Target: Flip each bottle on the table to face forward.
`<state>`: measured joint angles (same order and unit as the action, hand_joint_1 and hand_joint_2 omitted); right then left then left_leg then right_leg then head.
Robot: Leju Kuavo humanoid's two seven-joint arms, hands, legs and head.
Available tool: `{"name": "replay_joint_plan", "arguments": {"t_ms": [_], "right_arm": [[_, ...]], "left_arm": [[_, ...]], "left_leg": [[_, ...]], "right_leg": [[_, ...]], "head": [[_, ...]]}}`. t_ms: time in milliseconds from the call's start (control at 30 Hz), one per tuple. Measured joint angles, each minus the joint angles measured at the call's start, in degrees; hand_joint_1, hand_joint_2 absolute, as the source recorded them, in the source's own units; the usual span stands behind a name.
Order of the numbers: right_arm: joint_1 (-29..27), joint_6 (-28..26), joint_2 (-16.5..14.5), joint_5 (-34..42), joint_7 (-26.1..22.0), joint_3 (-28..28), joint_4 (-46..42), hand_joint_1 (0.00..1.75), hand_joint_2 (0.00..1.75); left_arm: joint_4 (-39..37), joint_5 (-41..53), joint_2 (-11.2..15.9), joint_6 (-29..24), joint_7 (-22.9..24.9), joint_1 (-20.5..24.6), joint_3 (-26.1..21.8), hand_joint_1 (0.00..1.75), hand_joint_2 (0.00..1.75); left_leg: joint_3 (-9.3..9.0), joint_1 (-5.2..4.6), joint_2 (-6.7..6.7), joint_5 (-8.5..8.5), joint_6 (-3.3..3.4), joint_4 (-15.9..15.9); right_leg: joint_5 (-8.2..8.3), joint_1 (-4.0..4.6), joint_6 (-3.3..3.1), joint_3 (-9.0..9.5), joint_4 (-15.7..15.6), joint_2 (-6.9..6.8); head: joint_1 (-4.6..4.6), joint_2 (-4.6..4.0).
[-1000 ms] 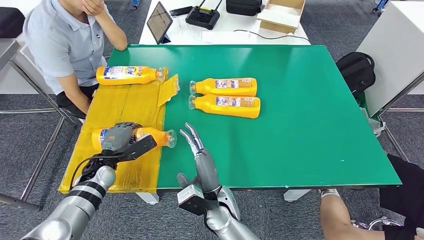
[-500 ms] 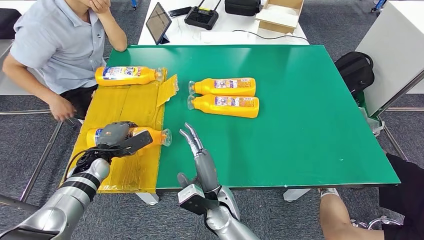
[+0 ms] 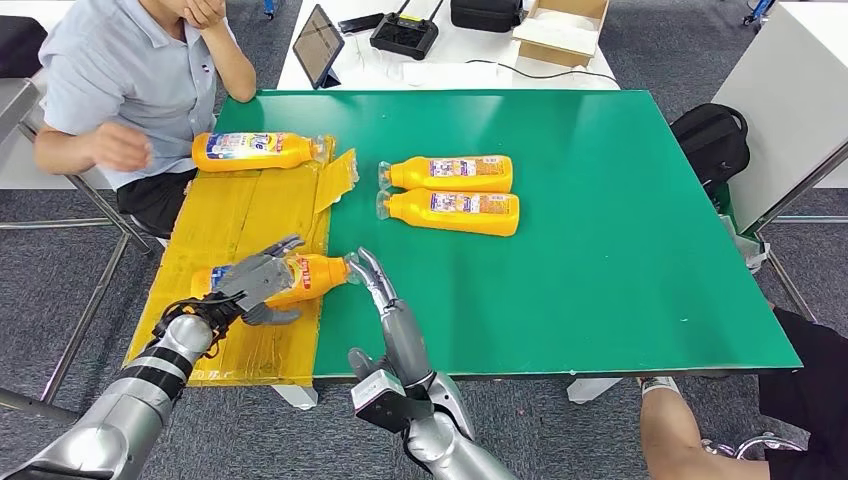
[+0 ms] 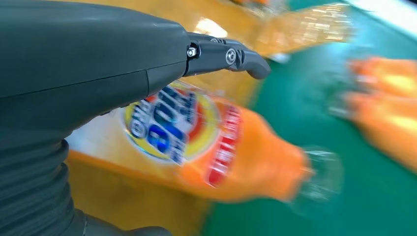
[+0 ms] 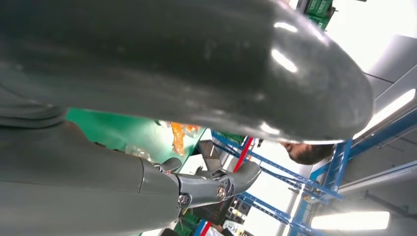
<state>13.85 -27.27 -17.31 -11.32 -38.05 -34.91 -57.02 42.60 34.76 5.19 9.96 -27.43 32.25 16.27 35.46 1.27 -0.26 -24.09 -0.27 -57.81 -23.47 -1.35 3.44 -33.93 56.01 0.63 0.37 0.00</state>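
Now the green table (image 3: 620, 250) carries a yellow mat (image 3: 250, 205) along its 9 o'clock edge. Low on that mat lies the near bottle (image 3: 300, 278), cap toward 3 o'clock. Over it the left hand (image 3: 255, 282) spreads its fingers, holding nothing. At 3 o'clock of the cap, the right hand (image 3: 385, 300) reaches forward, fingers apart, empty. The bottle's label writing is too blurred to read.

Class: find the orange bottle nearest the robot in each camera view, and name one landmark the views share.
Head view: nearest bottle lies on the yellow sheet, lower left, beneath the left hand.
Left wrist view: it fills the centre, label showing.
Right wrist view: cannot tell.
Shared landmark: the green table.
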Motion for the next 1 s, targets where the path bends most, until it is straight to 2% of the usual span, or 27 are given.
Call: {"name": "replay_joint_plan", "arguments": {"t_ms": [100,233,400,533,633,733,867,1000], "right_arm": [[0.18,0.15,0.04,1.03,0.0,-0.71,0.0,0.0,0.0],[0.3,0.03,0.06,1.66,0.0,-1.22,0.0,0.0,0.0],[0.43,-1.12,0.08,1.02,0.0,-1.73,0.0,0.0,0.0],[0.48,-3.23,0.12,0.04,0.0,-2.06,-0.01,0.0,0.0],[0.51,-4.86,0.22,-0.76,0.0,-2.48,-0.19,0.0,0.0],[0.5,-5.4,0.3,-1.14,0.0,-2.75,-0.33,0.0,0.0],[0.07,-9.3,0.86,-5.11,0.0,-3.17,-1.54,0.0,1.75],[-3.26,-12.3,1.88,-16.81,0.04,-0.07,-6.04,0.0,1.75]], "left_arm": [[4.07,-5.89,-0.05,1.2,-2.43,-1.78,-0.57,0.0,1.75],[11.16,-9.68,-1.31,-4.95,-4.28,-4.55,-1.66,0.0,1.75],[18.44,-13.39,-4.26,-11.09,-5.23,-7.08,-3.74,0.0,1.75],[24.72,-22.75,-7.8,-16.13,-6.35,-8.92,-7.12,0.0,1.75],[28.86,-27.68,-9.88,-17.28,-5.58,-9.72,-9.44,0.0,1.75],[31.17,-28.79,-11.01,-17.37,-5.32,-10.23,-10.68,0.0,1.75],[32.51,-31.71,-11.79,-16.96,-5.28,-11.03,-11.73,0.0,1.75],[35.39,-31.89,-12.43,-19.44,-6.3,-14.47,-12.32,0.0,1.75]], "left_leg": [[0.0,0.0,0.0,0.0,0.0,0.0],[0.0,0.0,0.0,0.0,0.0,0.0],[0.02,0.0,0.0,-0.01,0.0,0.0],[0.03,-0.01,0.0,-0.01,0.0,0.0],[0.02,0.0,0.0,-0.01,0.0,0.0],[0.02,0.0,0.0,-0.01,0.0,0.0],[0.02,0.0,0.01,-0.01,0.0,0.0],[0.03,-0.01,0.01,-0.03,0.0,0.0]], "right_leg": [[0.0,0.0,0.0,-0.02,-0.01,0.0],[0.0,0.0,0.0,-0.03,-0.01,0.0],[0.0,0.0,0.0,-0.04,-0.01,0.0],[0.0,0.0,0.0,-0.04,-0.02,0.0],[0.0,0.0,0.0,-0.04,-0.02,0.0],[0.0,0.01,0.0,-0.05,-0.01,0.0],[0.0,0.0,0.0,-0.05,-0.01,0.0],[-0.02,-0.01,0.0,-0.05,-0.03,0.0]], "head": [[0.02,0.0],[0.02,0.0],[0.0,0.0],[0.01,0.0],[-0.01,0.0],[-0.02,0.0],[-0.01,0.0],[-0.02,0.0]]}}
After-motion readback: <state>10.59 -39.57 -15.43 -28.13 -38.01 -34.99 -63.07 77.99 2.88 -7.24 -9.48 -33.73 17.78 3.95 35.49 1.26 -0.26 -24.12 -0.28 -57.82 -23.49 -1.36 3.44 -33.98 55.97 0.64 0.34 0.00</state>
